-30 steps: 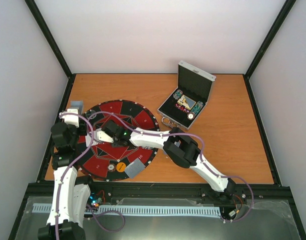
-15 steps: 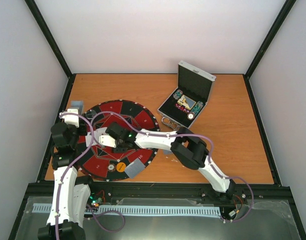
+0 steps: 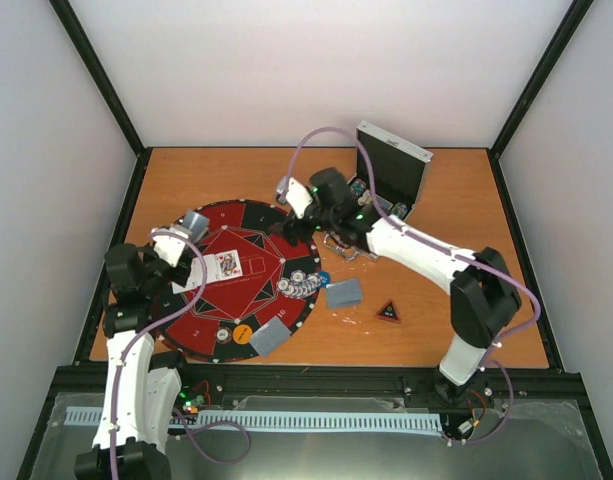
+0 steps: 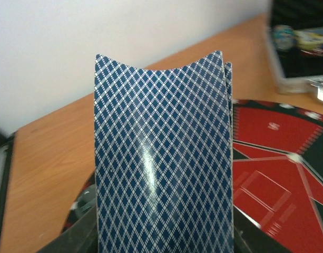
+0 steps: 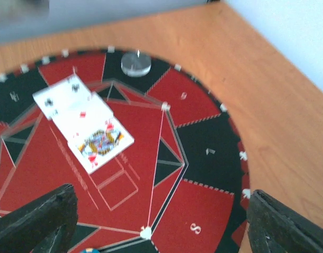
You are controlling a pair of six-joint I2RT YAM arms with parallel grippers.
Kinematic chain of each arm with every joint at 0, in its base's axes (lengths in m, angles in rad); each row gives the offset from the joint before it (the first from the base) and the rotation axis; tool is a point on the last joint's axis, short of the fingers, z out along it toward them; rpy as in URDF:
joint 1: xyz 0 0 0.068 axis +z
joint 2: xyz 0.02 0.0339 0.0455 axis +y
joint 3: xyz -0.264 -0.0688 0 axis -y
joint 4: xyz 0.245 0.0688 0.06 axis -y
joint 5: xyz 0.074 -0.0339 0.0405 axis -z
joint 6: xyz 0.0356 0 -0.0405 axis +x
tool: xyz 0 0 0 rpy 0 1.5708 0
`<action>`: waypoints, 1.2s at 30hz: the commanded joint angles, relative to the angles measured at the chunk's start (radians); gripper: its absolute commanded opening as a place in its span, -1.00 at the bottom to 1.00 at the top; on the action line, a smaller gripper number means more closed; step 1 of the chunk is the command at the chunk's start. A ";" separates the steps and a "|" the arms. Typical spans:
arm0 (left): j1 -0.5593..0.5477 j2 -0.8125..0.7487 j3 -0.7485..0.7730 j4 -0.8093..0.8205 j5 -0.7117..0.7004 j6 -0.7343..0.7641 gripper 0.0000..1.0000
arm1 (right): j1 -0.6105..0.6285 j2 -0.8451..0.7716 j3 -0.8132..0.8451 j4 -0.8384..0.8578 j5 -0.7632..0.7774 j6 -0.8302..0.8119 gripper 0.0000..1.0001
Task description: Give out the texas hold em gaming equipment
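Top view: high, behind the arm bases, tilted down over the whole table (image 3: 466, 270). Left wrist: low and very near, facing far-right; blue-backed cards (image 4: 161, 158) fill mid-frame (mat (image 4: 277, 158) and case (image 4: 298, 58) peek past on the right). Right wrist: close above the mat, angled down, looking leftward. All three share the mat; top and right wrist share the face-up cards (image 3: 226, 265).
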 commanded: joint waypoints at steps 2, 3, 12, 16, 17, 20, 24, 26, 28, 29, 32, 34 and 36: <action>0.005 0.015 0.088 -0.232 0.330 0.397 -0.26 | -0.035 -0.043 0.073 0.037 -0.308 0.217 0.75; 0.005 0.019 0.093 -0.246 0.337 0.425 -0.26 | -0.035 -0.026 0.097 0.037 -0.367 0.251 0.75; 0.005 0.035 0.127 -0.327 0.347 0.593 -0.26 | 0.021 0.143 0.293 0.034 -0.525 0.456 0.65; 0.005 0.030 0.123 -0.323 0.362 0.568 -0.26 | 0.018 0.123 0.301 -0.002 -0.473 0.433 0.66; 0.006 0.027 0.121 -0.323 0.369 0.559 -0.25 | 0.015 0.112 0.302 -0.035 -0.427 0.418 0.66; 0.006 0.024 0.113 -0.325 0.385 0.527 -0.25 | -0.009 0.077 0.326 -0.214 -0.249 0.373 0.67; 0.005 0.012 0.101 -0.320 0.382 0.507 -0.24 | -0.041 0.007 0.302 -0.552 0.177 0.406 0.78; 0.005 0.012 0.098 -0.315 0.378 0.503 -0.25 | -0.044 -0.034 0.246 -0.707 0.374 0.462 0.88; 0.005 0.014 0.096 -0.303 0.376 0.495 -0.24 | -0.047 -0.081 0.164 -0.842 0.493 0.535 1.00; 0.005 0.017 0.096 -0.296 0.377 0.490 -0.25 | -0.052 -0.107 0.119 -0.872 0.523 0.569 1.00; 0.005 0.020 0.094 -0.280 0.383 0.478 -0.25 | -0.084 -0.194 -0.047 -0.902 0.528 0.664 1.00; 0.004 0.021 0.094 -0.278 0.387 0.478 -0.25 | -0.117 -0.236 -0.137 -0.884 0.483 0.695 1.00; 0.004 0.019 0.095 -0.280 0.386 0.479 -0.25 | -0.155 -0.262 -0.222 -0.845 0.409 0.702 1.00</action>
